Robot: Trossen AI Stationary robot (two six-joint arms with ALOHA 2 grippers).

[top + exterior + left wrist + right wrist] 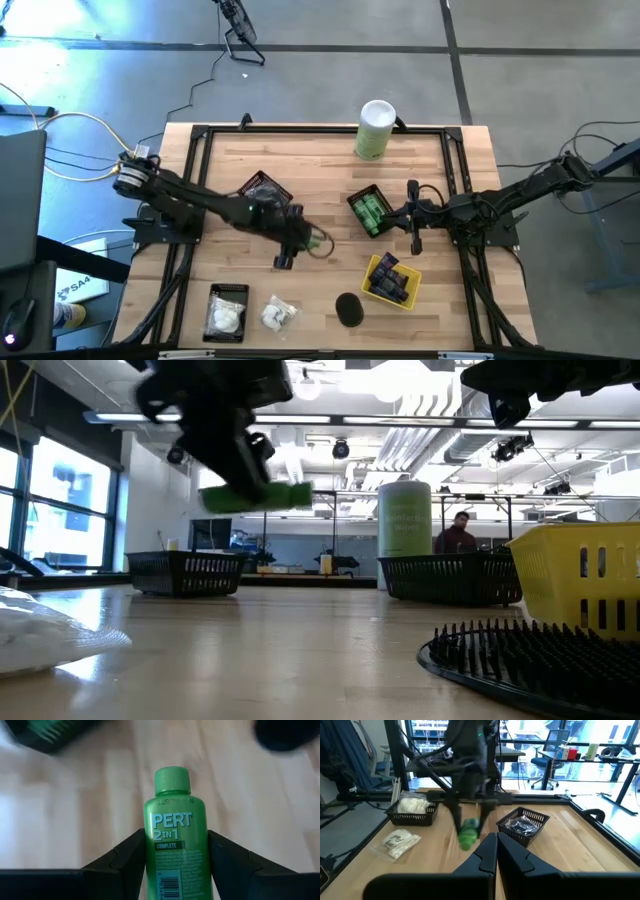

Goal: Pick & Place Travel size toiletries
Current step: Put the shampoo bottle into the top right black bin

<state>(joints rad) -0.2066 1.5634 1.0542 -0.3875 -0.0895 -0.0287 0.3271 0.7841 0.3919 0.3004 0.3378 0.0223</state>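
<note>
A: Your left hand [312,243] grips one green bottle [175,840] between its fingers [125,865], clear above the bench [320,170].

B: How does the bottle look?

A: Bright green, ribbed green cap, white "PERT 2 IN 1" lettering, lying level in the low view.

B: And your right hand?

A: The right hand [414,243] is fully closed on nothing, with the black basket of green bottles [368,211] just beside it.

B: Count the baskets.

A: Four: three black, one yellow basket [392,280] holding dark tubes. One loose white packet [278,315] lies near the left hand.
</note>
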